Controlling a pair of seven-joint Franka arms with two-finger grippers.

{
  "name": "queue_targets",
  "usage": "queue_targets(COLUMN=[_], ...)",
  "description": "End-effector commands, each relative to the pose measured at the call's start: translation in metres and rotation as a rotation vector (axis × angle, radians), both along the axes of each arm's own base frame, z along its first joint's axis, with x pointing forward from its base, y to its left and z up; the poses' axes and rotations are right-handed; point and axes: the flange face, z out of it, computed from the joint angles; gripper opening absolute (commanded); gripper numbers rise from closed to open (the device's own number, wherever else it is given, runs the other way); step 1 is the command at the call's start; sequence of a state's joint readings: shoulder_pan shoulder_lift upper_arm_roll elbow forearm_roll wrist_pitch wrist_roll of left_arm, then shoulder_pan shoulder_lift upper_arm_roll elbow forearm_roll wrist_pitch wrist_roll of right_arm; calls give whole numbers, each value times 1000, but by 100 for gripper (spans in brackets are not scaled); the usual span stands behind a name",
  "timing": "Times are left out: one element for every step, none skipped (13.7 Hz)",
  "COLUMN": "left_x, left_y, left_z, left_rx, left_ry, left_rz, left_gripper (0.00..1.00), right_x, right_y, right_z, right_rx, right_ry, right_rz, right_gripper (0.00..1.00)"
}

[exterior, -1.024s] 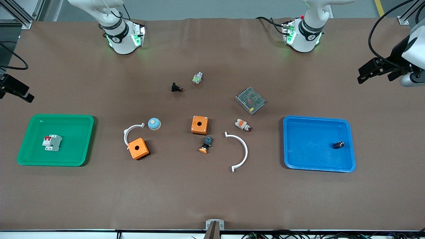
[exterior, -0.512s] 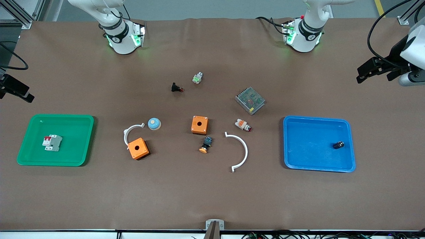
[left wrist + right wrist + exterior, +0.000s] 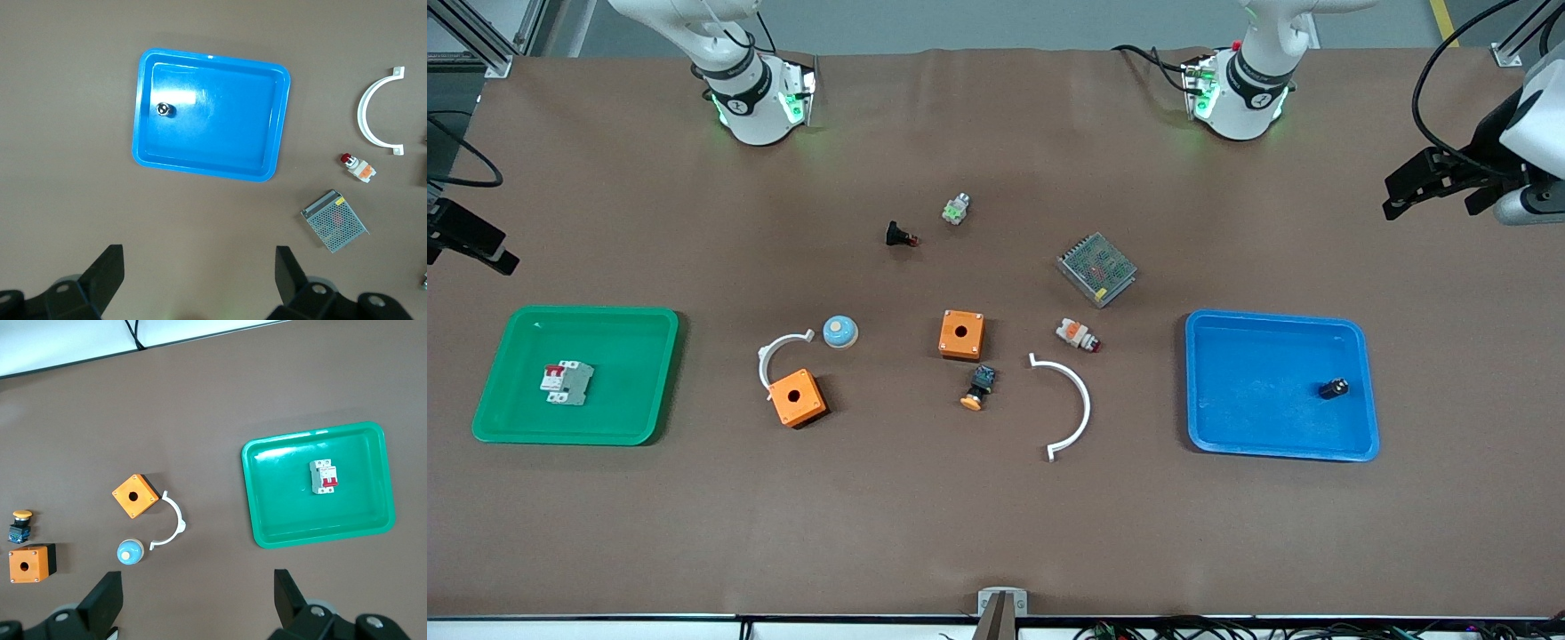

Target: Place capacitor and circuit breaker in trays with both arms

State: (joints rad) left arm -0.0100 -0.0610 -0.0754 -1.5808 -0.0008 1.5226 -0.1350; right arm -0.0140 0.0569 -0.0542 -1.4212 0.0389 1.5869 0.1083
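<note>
The capacitor (image 3: pixel 1334 388), a tiny black cylinder, lies in the blue tray (image 3: pixel 1280 452) toward the left arm's end; it also shows in the left wrist view (image 3: pixel 164 109). The circuit breaker (image 3: pixel 567 383), white-grey with red levers, lies in the green tray (image 3: pixel 560 437) toward the right arm's end; it also shows in the right wrist view (image 3: pixel 323 476). My left gripper (image 3: pixel 1405 191) hangs high over bare table beside the blue tray (image 3: pixel 200 171), open and empty (image 3: pixel 199 252). My right gripper (image 3: pixel 471 236) hangs high beside the green tray (image 3: pixel 320 539), open and empty (image 3: pixel 197 575).
Between the trays lie two orange boxes (image 3: pixel 961 334) (image 3: pixel 798 397), a metal mesh unit (image 3: pixel 1096 268), two white arcs (image 3: pixel 1072 409) (image 3: pixel 778 356), a blue knob (image 3: pixel 840 332) and several small push-buttons (image 3: pixel 1078 335) (image 3: pixel 901 236).
My left gripper has barely moved in the front view. Nothing on the table or in the trays has moved.
</note>
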Motion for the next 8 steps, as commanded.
queue_targets(left_x=[-4,-3,-3,-3,-3,-3,-3,-3], left_y=[5,6,6,7,7,6,6,6], left_z=[11,11,11,11,11,11,11,11], left_rx=[11,11,11,11,11,11,12,20], left_ry=[-9,-10,-10,-9,-9,-10,-9,-11], left_rz=[-9,-7,-7,-7,-7,-9,-9,-11], left_gripper=[100,100,100,100,100,100,100,100], right_x=[2,2,2,2,2,2,2,2], right_y=[-3,-3,-3,-3,-3,-3,-3,-3], right_z=[5,5,5,5,5,5,5,5], right_rx=[-5,-5,-5,-5,-5,-5,-5,-5], right_ry=[-1,0,0,0,-1,0,0,0], right_rz=[-10,-10,-10,-9,-9,-9,-9,-9], right_gripper=[100,100,100,100,100,100,100,100])
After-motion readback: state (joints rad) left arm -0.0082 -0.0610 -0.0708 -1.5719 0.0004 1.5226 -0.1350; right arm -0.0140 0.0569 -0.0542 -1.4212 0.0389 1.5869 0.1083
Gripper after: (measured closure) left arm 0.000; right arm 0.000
